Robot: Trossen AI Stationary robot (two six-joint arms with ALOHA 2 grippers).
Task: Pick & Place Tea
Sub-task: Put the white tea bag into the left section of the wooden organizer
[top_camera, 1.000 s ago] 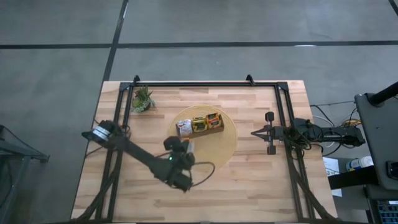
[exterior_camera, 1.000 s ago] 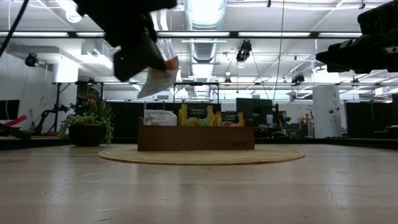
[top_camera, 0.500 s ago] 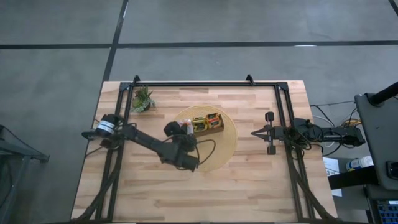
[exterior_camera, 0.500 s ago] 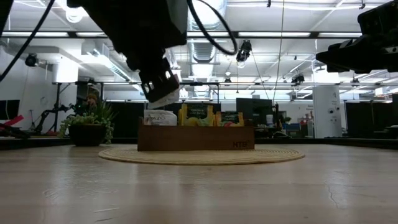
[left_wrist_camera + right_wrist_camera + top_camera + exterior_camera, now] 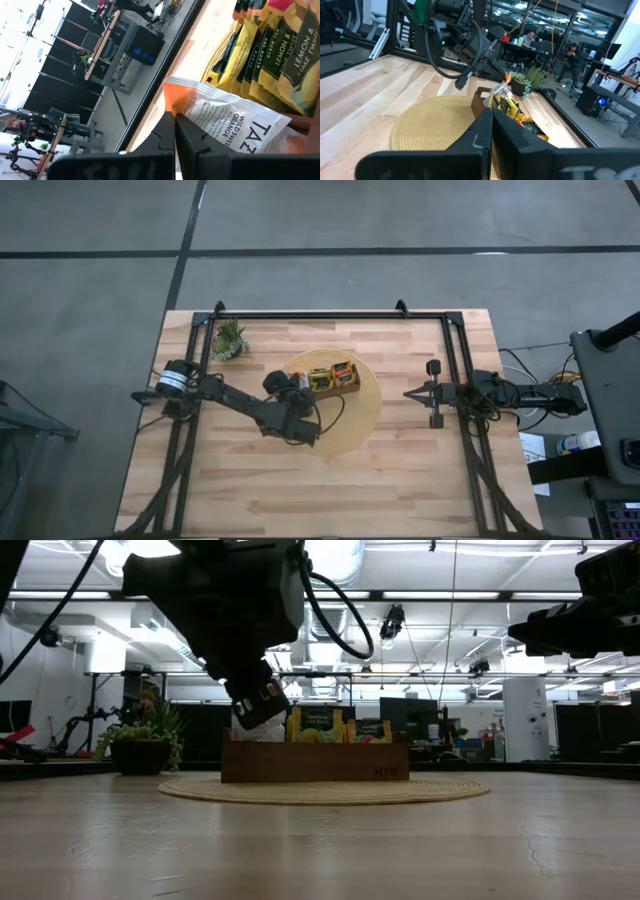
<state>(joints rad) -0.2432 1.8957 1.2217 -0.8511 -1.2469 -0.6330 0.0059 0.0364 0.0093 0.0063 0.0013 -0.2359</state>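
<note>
Left gripper (image 5: 296, 383): closed on a white and orange sachet (image 5: 227, 120), over the plant-side end of the wooden tray (image 5: 347, 387).
Sachet: seems partly inside that end compartment, beside yellow sachets (image 5: 270, 55).
Right gripper (image 5: 408, 393): closed, well apart from the tray.

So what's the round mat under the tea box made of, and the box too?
The round mat looks like woven straw or a similar fibre: pale yellow, matte, with ridges coiling in rings. The box holding the tea sachets looks like brown wood with a dull finish and flat plank-like sides, though it could be a wood-look board.
</note>
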